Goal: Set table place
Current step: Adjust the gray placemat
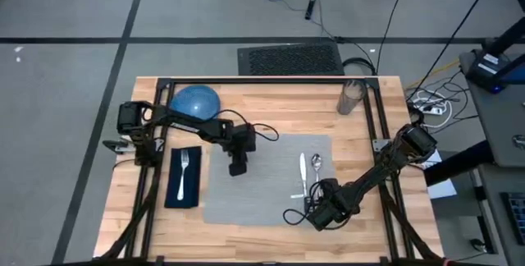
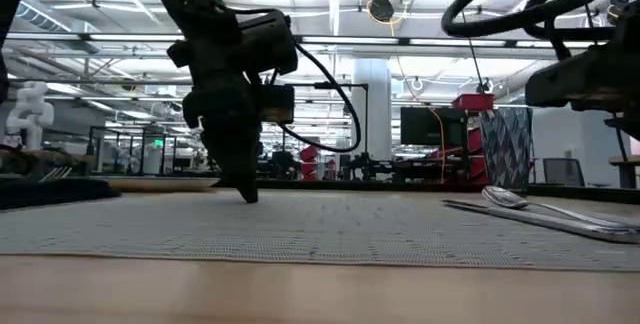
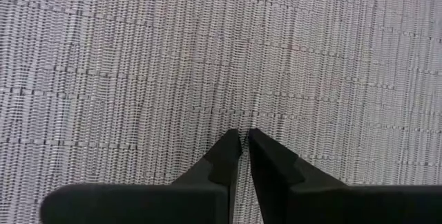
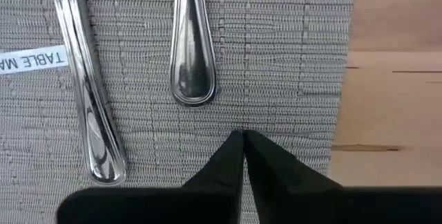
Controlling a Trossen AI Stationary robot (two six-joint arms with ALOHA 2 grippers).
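1. Left pincer (image 1: 237, 167), fingers pressed together and holding nothing, tips touching the grey placemat (image 1: 262, 200) near its left edge.
2. Blue dish (image 1: 195, 100) lies behind it on the bench (image 1: 271, 102), nearer the left arm.
3. Right pincer (image 1: 315, 213), also closed and holding nothing, waits beside the spoon (image 1: 317, 164).

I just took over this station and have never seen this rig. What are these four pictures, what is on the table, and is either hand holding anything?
Two dark robot arms work at a light wooden table. One picture looks straight down, one looks level across the tabletop, and two look out from each arm's wrist.

A flat light-grey woven placemat lies in the middle. On its right part lie a steel knife and a steel spoon. Left of the mat, a steel fork rests on a dark navy napkin. A blue plate and a clear glass stand at the far edge.

The left hand is shut, tips down over the mat. The right hand is shut near the cutlery handles. Neither holds anything.
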